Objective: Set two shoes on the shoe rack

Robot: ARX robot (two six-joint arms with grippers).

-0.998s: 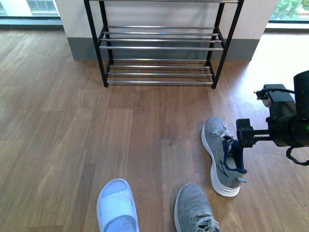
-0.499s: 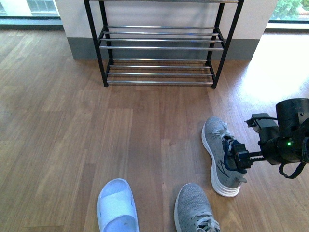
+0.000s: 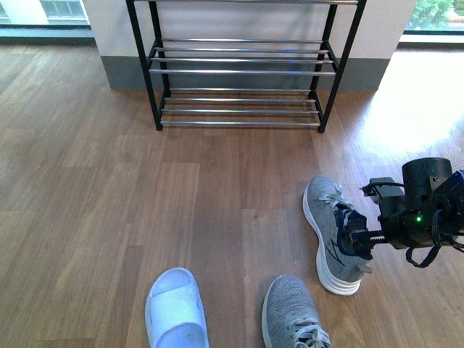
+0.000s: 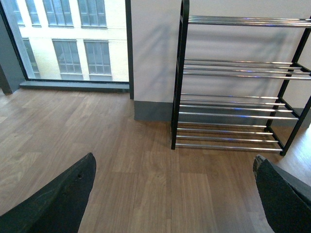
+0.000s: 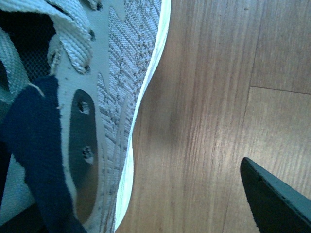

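One grey sneaker (image 3: 330,232) lies on the floor at the right, toe toward the shoe rack (image 3: 243,69). My right gripper (image 3: 357,239) is open at its navy-lined heel opening. In the right wrist view the sneaker's side (image 5: 112,97) fills the left part of the frame, with one finger (image 5: 277,204) standing outside the white sole over bare floor. The other finger shows only partly, at the lower left corner. A second grey sneaker (image 3: 293,315) and a pale blue slide (image 3: 175,308) lie at the near edge. My left gripper (image 4: 172,204) hangs open above the floor, facing the rack (image 4: 233,102).
The rack stands against a white wall with a grey skirting (image 3: 116,72), and its chrome rods carry nothing. Wood plank floor (image 3: 145,188) stretches between the shoes and the rack. A window (image 4: 73,39) reaches the floor left of the rack.
My right arm has come down and shifted slightly, bringing its open gripper lower onto the heel end of the right-hand sneaker. The shoes have not moved.
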